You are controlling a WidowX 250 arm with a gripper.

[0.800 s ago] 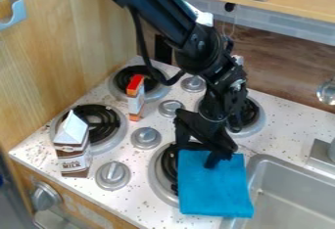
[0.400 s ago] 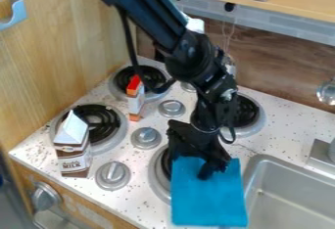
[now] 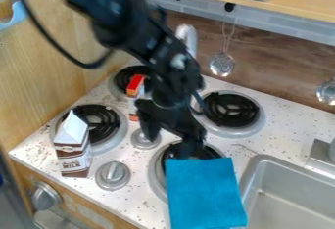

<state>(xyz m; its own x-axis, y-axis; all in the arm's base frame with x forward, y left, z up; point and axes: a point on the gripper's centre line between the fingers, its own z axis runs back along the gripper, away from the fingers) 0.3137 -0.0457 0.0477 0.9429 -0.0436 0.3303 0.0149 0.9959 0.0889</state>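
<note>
Blue cloth (image 3: pixel 206 194) lies toward the camera from the black gripper (image 3: pixel 172 147), a little to the view's right; its long axis runs from the gripper toward the view's bottom edge, slanting slightly right, so the far short edge is the end nearest the fingers. The gripper is spread, one finger out to the view's left by a stove knob (image 3: pixel 142 140), the other at the cloth's far edge; whether that finger presses on the cloth or only sits against it, I cannot tell. The cloth covers part of the near right burner (image 3: pixel 155 174), and its right side runs along the sink (image 3: pixel 281 198), seeming to overlap the rim lower down; to the view's left stand another knob (image 3: pixel 112 175) and a brown and white milk carton (image 3: pixel 73 157); a red-topped carton (image 3: pixel 134 86) stands behind the gripper, the far right burner (image 3: pixel 230 109) to its right.
</note>
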